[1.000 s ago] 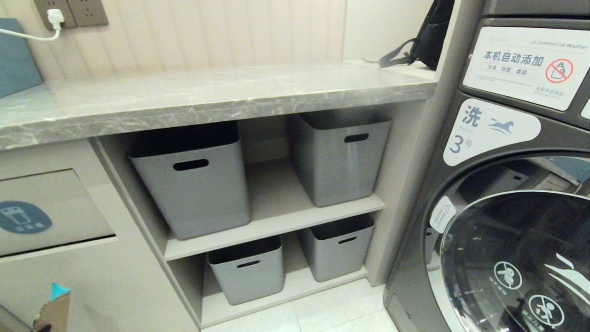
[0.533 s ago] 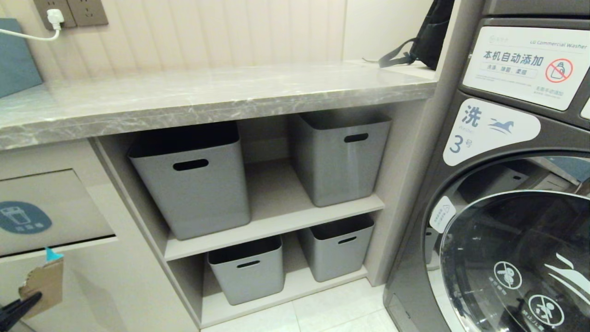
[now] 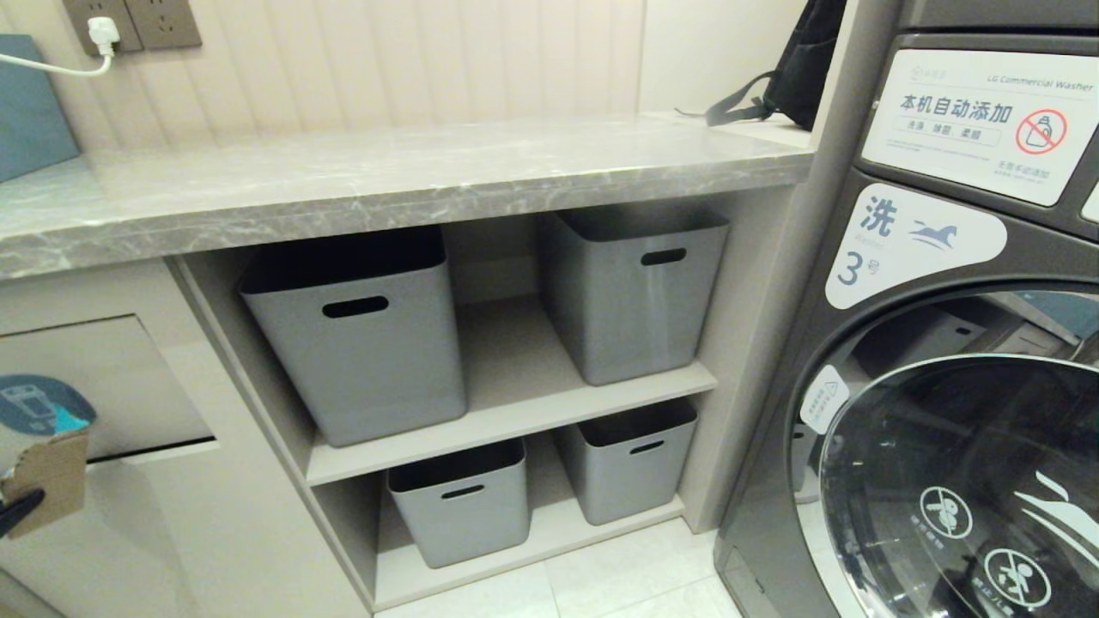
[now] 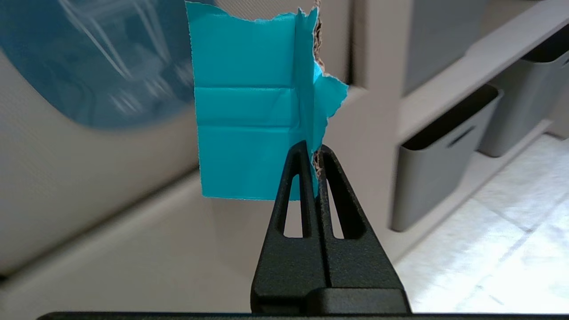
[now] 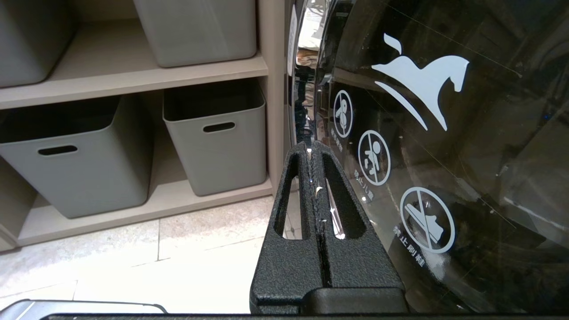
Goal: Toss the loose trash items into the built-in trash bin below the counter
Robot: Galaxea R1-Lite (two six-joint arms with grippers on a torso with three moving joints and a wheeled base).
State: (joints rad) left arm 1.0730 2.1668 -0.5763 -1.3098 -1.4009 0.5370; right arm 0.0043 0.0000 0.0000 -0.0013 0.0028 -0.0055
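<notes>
My left gripper [image 4: 314, 151] is shut on one of the loose trash items, a torn cardboard piece [image 4: 249, 133] that is teal on one face and brown on the other. In the head view the piece [image 3: 47, 481] shows at the far left with its top edge against the built-in trash bin's beige flap [image 3: 137, 386], just over the blue oval sticker [image 3: 30, 402]. A dark gap runs under the flap's lower edge. Only a black fingertip [image 3: 17, 511] of that gripper shows there. The grey marble counter [image 3: 429, 180] runs above. My right gripper [image 5: 312, 146] is shut on nothing, low beside the washer door.
Grey storage boxes [image 3: 361, 335] [image 3: 635, 292] [image 3: 464, 502] stand on open shelves right of the flap. A washing machine [image 3: 944, 386] fills the right side. A black backpack [image 3: 798, 69] and a blue-grey box [image 3: 30, 103] sit on the counter. White floor tiles [image 3: 601, 575] lie below.
My left gripper has carried the cardboard piece up and to the left, from the bottom corner to the flap. The dark gap under the flap's lower edge has not changed.
</notes>
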